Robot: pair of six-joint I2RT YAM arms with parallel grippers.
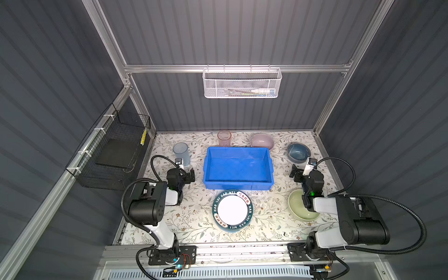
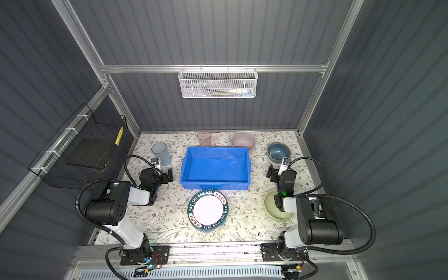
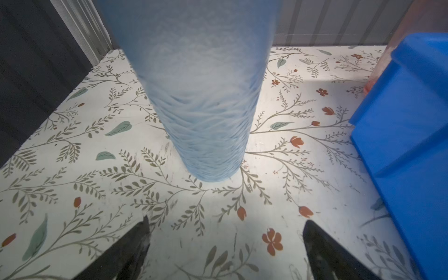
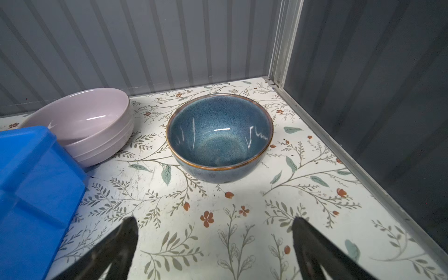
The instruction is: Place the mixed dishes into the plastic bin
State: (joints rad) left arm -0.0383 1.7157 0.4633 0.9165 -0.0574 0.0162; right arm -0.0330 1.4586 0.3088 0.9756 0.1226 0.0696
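The empty blue plastic bin [image 1: 238, 167] [image 2: 215, 167] sits mid-table. A green-rimmed plate [image 1: 232, 210] [image 2: 208, 210] tops a stack in front of it. In the left wrist view, my open left gripper [image 3: 226, 220] [image 1: 185, 173] is just short of the upright blue tumbler [image 3: 201, 97] [image 1: 181, 151], not touching it. My open right gripper [image 4: 213, 219] [image 1: 303, 173] faces the dark blue bowl [image 4: 219, 135] [image 1: 299, 152], with bare table between. The lilac bowl [image 4: 84, 121] [image 1: 261, 141] and the pink tumbler [image 1: 224, 138] stand behind the bin. My right arm partly hides the pale green bowl [image 1: 297, 206].
A white mesh basket [image 1: 242, 83] hangs on the back wall. A black wire basket [image 1: 114, 155] is fixed to the left wall. Grey walls close in the flowered table [image 1: 194, 218] on three sides, with a metal rail along its front edge.
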